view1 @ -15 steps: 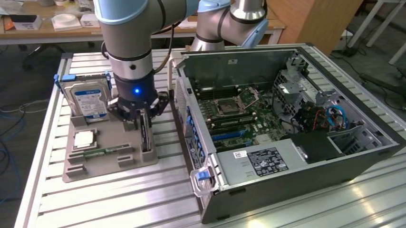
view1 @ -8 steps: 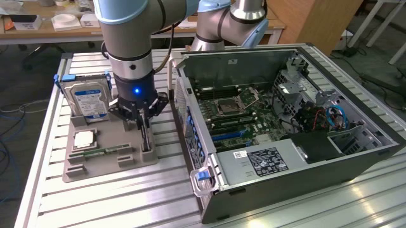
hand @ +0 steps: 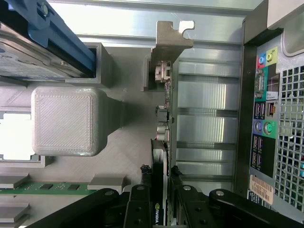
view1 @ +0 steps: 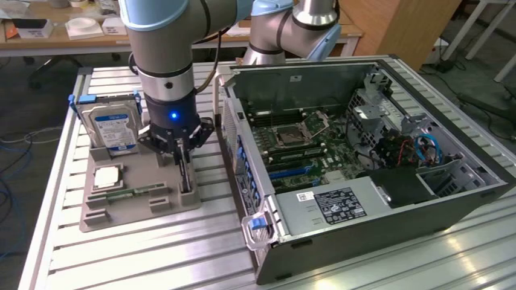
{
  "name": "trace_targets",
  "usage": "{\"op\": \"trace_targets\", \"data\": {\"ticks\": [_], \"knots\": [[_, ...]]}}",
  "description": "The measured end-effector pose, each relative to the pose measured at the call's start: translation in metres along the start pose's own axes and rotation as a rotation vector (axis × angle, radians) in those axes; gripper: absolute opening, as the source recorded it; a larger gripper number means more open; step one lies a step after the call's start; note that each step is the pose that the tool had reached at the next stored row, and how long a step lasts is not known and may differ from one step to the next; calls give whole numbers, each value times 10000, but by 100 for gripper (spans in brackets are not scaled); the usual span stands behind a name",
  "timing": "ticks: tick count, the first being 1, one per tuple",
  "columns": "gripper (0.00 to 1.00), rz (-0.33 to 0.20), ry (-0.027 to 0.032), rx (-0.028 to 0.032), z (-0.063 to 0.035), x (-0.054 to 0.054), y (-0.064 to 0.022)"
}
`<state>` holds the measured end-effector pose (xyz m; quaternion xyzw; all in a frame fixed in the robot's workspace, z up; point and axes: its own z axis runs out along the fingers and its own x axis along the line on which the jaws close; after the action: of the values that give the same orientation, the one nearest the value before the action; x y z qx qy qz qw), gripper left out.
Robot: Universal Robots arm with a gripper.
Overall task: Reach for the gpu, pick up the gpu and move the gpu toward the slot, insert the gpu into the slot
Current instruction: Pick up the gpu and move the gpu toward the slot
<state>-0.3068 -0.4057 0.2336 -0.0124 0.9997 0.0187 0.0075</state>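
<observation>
The black two-fingered claw (view1: pixel 179 154) (hand: pixel 160 172) is set low over the thin, flat, dark rectangular gpu (view1: pixel 186 179) (hand: pixel 164 116). Its fingers (hand: pixel 140 199) are pressed against the card's two flat faces, so the claw is clamped on the gpu. The gpu is stood on its long edge in a groove of the grey printed plastic holder tray (view1: pixel 137 208) (hand: pixel 128 156), directly beneath the claw and between its fingertips, and its grey metal end bracket (hand: pixel 172 42) is seen beyond them. On the same tray, just beside the claw, a silver hard drive with blue rails (view1: pixel 111 124) (hand: pixel 28 52) is stood upright, and a small green memory stick (view1: pixel 129 194) (hand: pixel 42 187) is stood on its long edge. On the claw's other side, the open black computer case (view1: pixel 387 181) (hand: pixel 266 118) is placed near it on the ribbed aluminium table (view1: pixel 121 260).
</observation>
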Motion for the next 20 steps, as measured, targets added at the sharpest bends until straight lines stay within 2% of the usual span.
{"op": "trace_targets", "data": {"ticks": [3, 13, 20], "knots": [[26, -1, -4, -2, -12, -1, 1], [26, 0, -1, 0, -167, -3, 6], [26, 0, -1, -1, -318, -5, 12]]}}
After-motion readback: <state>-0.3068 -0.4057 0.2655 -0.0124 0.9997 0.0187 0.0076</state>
